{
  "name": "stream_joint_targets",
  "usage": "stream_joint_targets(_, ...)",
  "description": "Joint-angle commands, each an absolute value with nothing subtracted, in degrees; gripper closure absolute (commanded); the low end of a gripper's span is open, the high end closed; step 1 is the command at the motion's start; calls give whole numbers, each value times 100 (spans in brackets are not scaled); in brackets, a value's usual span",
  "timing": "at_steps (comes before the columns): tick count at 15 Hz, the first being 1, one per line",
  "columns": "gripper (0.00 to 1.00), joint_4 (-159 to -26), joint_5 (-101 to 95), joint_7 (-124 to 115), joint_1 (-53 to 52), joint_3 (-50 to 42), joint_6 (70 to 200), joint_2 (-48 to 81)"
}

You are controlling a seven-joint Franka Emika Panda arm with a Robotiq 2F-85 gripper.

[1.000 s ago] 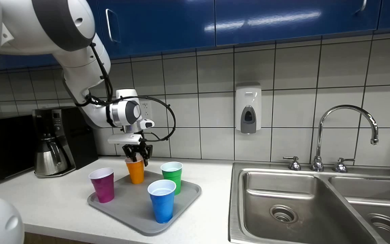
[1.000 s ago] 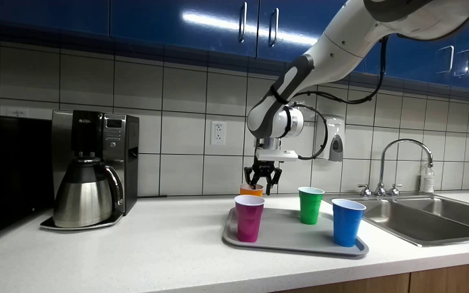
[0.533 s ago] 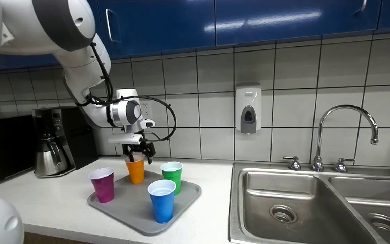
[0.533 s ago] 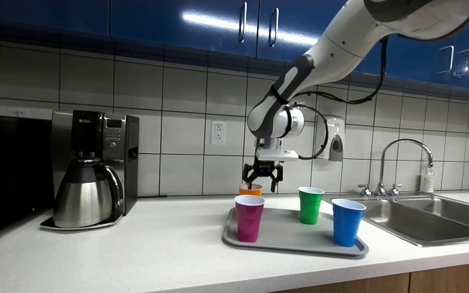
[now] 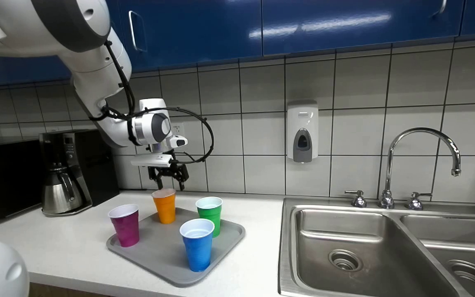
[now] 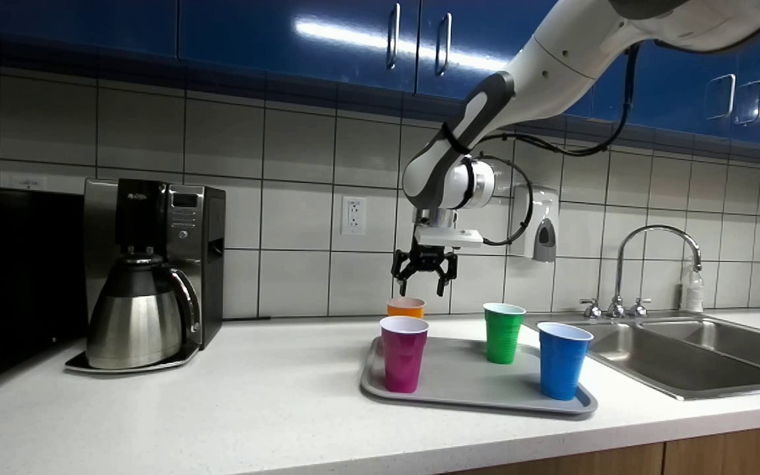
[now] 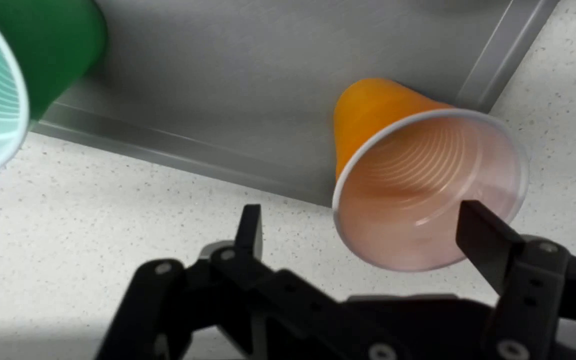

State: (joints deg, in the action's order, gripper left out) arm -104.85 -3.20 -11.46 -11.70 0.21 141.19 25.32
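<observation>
My gripper (image 5: 170, 186) is open and empty just above the orange cup (image 5: 165, 208), apart from its rim; the gripper (image 6: 422, 292) also shows this in an exterior view. In the wrist view one finger of the gripper (image 7: 362, 205) overlaps the mouth of the orange cup (image 7: 368, 115), and the other is over the counter. The orange cup stands upright at the back of a grey tray (image 5: 163, 255). On the tray also stand a magenta cup (image 6: 403, 356), a green cup (image 6: 503, 336) and a blue cup (image 5: 198, 247). The magenta cup partly hides the orange one in an exterior view.
A coffee maker with a steel carafe (image 6: 136, 323) and a black appliance (image 6: 17, 277) stand at the left. A steel sink (image 5: 289, 247) with a tall faucet (image 5: 425, 130) is at the right. Blue cabinets (image 5: 200, 29) hang above. A soap dispenser (image 5: 302, 132) is on the wall.
The fingers have spread much wider. The gripper has risen: one fingertip was down in the orange cup's mouth and is now above it. The cups and tray have not moved.
</observation>
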Motion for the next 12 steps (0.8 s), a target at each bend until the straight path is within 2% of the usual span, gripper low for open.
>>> stream_joint_targets(1, 0, -10769, -377, -1068, -1099, 128, 14196, 2136)
stream_joint_targets(12, 0, -11699, -685, -1009, -1123, 217, 14343, 1237)
